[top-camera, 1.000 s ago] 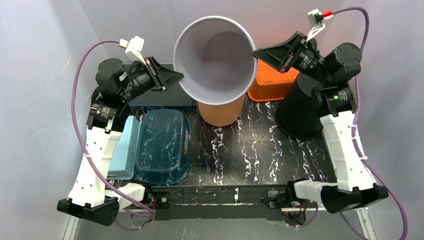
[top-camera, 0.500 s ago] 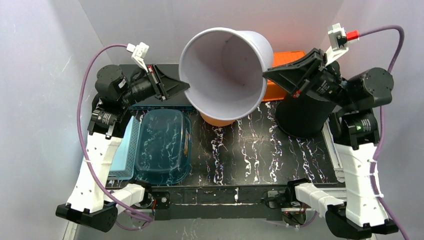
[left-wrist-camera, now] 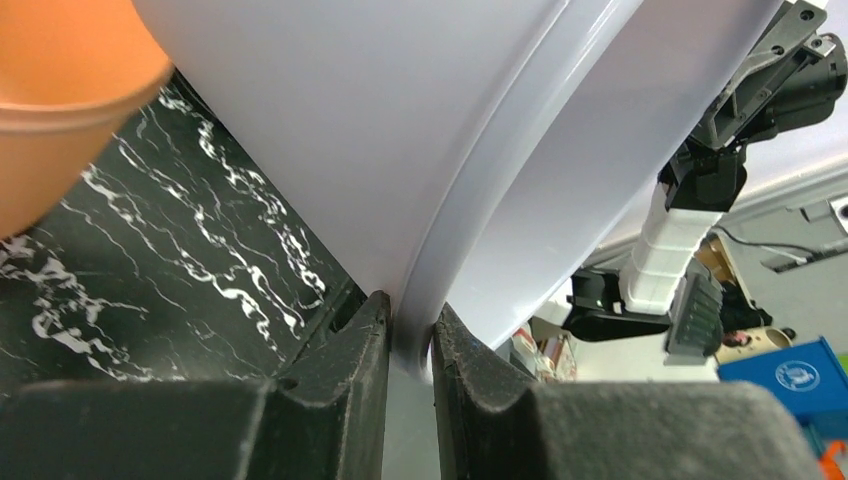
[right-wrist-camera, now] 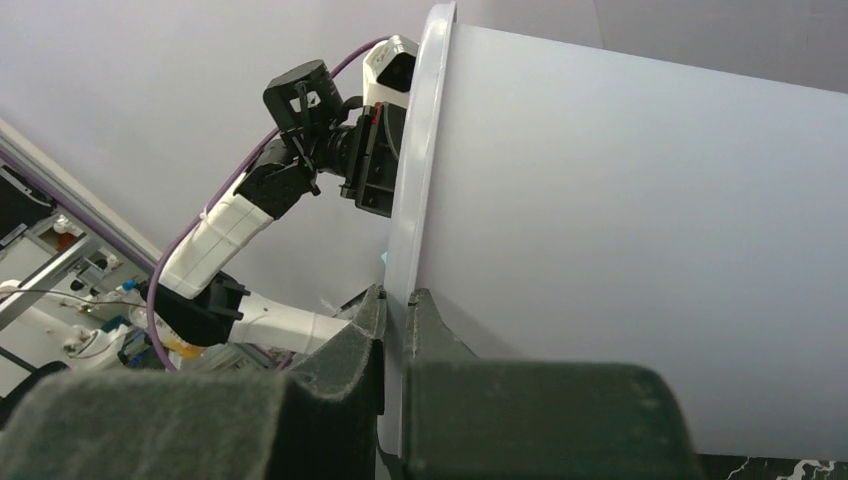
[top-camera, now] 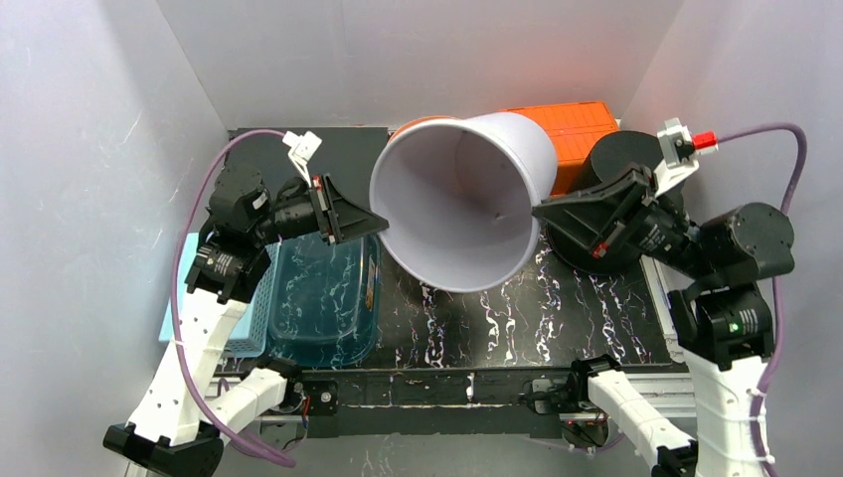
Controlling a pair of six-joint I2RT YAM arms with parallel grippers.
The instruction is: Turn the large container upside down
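Jaws of the left gripper (left-wrist-camera: pixel 408 315) are pinching the rim of the large container (top-camera: pixel 452 204), and the right gripper (right-wrist-camera: pixel 395 305) is pinching the opposite side of that rim likewise. The container is hanging in the air between them, above the table (top-camera: pixel 477 318), lying on its side with its mouth facing the arm bases. The flip is looking roughly half done. The next move is calling for both wrists rolling together, turning the mouth upward, then lowering it onto bare tabletop between the blue tub (top-camera: pixel 323 288) and the black bucket (top-camera: pixel 621 159).
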